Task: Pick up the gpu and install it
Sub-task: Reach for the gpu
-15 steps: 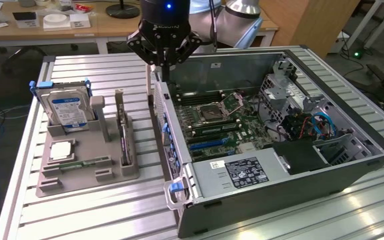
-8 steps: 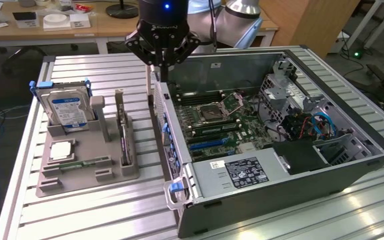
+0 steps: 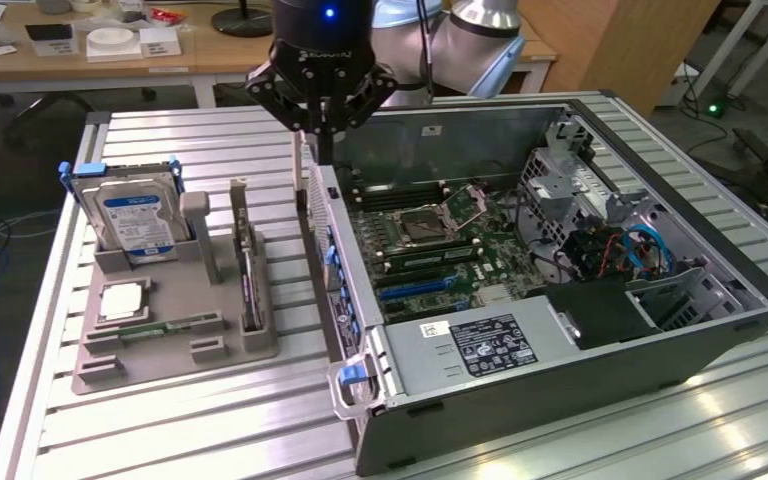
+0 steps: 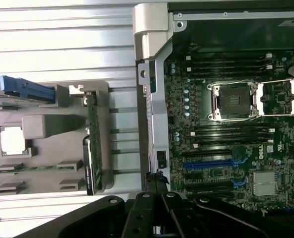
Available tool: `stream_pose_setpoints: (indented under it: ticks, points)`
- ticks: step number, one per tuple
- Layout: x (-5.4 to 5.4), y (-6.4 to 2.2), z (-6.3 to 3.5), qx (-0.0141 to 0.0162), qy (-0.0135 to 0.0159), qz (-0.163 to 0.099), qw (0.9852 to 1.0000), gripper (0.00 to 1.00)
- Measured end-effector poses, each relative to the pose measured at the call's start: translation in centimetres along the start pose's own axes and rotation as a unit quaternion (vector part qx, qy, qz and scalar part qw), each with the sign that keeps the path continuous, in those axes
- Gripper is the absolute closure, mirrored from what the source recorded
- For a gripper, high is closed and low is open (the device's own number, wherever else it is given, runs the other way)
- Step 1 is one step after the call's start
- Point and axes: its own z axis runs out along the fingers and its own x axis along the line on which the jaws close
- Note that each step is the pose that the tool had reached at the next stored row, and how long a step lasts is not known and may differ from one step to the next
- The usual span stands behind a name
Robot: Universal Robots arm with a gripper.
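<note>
The black robot gripper (image 3: 320, 148) is seen with its fingers drawn together and nothing held. It is poised over the far end of the open dark grey computer case (image 3: 558, 400), at the wall on the exterior view's left; contact cannot be told. The gpu (image 3: 245, 270), a thin black card with a pale metal bracket, is stood on edge in the grey plastic holder (image 3: 224, 345) left of the case. A silver hard drive with blue label (image 3: 137, 220) is stood upright in the same holder, and a square silver processor chip (image 3: 123, 300) is laid flat and a slim green memory stick (image 3: 160, 328) stood on edge nearer. A green motherboard (image 3: 451, 250) is exposed inside the case.
</note>
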Motion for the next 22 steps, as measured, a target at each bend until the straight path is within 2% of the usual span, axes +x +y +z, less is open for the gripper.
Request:
stream_pose_setpoints:
  ticks: [22]
  points:
    - [0.79, -0.27, -0.03, 0.0000, 0.0000, 0.000, 1.0000, 0.89]
